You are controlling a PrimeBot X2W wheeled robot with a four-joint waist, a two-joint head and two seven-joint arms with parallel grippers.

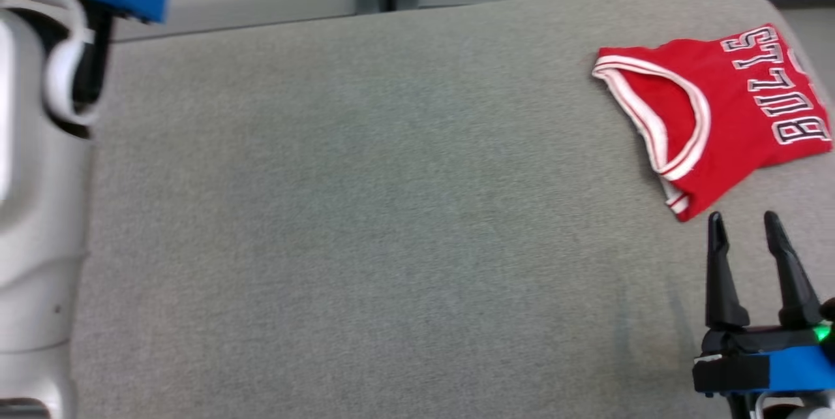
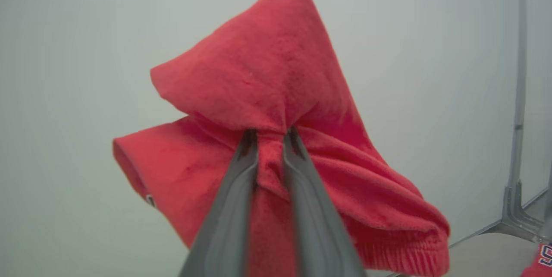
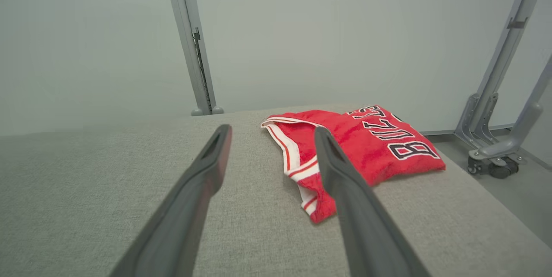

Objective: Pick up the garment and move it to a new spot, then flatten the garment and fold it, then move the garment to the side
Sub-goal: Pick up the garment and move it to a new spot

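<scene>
Garment (image 2: 258, 65): red fleece piece with a ribbed hem, bunched up, held in the air against the pale wall (image 2: 64, 96).
Left gripper (image 2: 271, 132): jaws clamped on a fold of the garment.
Table (image 1: 391, 177): grey fabric top.
Jersey (image 1: 737, 106): red, white trim, BULLS lettering, folded, lying at the table's far right.
Right gripper (image 1: 743, 217): jaws spread wide, over the table, near the jersey's closest corner but apart from it.
Left forearm (image 1: 39, 210): pale, at the head view's left edge.
</scene>
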